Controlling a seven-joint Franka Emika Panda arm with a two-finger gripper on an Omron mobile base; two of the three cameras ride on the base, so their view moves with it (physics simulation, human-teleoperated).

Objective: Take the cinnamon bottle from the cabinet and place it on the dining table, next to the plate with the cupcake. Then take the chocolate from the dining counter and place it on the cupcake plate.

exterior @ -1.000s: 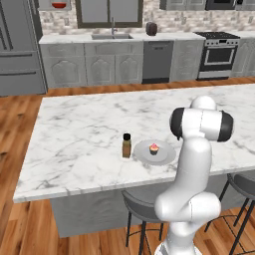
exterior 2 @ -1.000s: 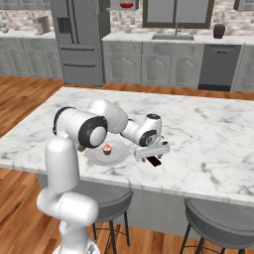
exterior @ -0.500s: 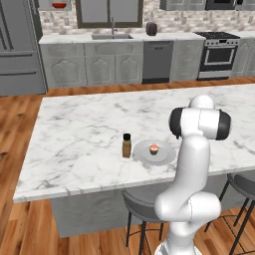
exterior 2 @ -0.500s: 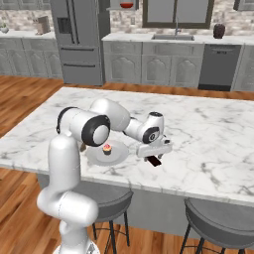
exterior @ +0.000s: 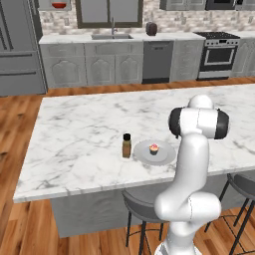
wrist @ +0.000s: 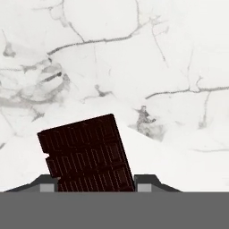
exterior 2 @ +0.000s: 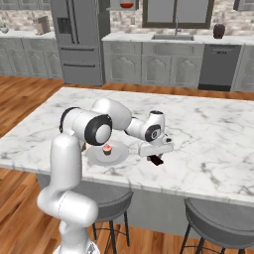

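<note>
The chocolate (wrist: 87,154), a dark ridged bar, lies slightly skewed on the marble dining table (exterior 2: 208,129). My gripper (wrist: 96,185) is low over it, with one fingertip against each side of the bar, so it is shut on it. From the right base the gripper (exterior 2: 156,155) and chocolate (exterior 2: 157,160) sit just right of the grey plate (exterior 2: 118,157) with the cupcake (exterior 2: 106,149). From the left base the brown cinnamon bottle (exterior: 127,145) stands upright on the table, close to the left of the plate (exterior: 142,152) and cupcake (exterior: 154,148).
Grey stools (exterior 2: 218,218) (exterior: 144,204) stand under the island's near edge. Across the wood floor is a back counter with a sink (exterior: 112,36), a dishwasher (exterior: 157,61) and a stove (exterior: 219,52). A fridge (exterior 2: 79,39) stands at the far left.
The jaws have come together from wide open onto the chocolate bar's sides. The arm, bottle, plate and cupcake have hardly moved.
</note>
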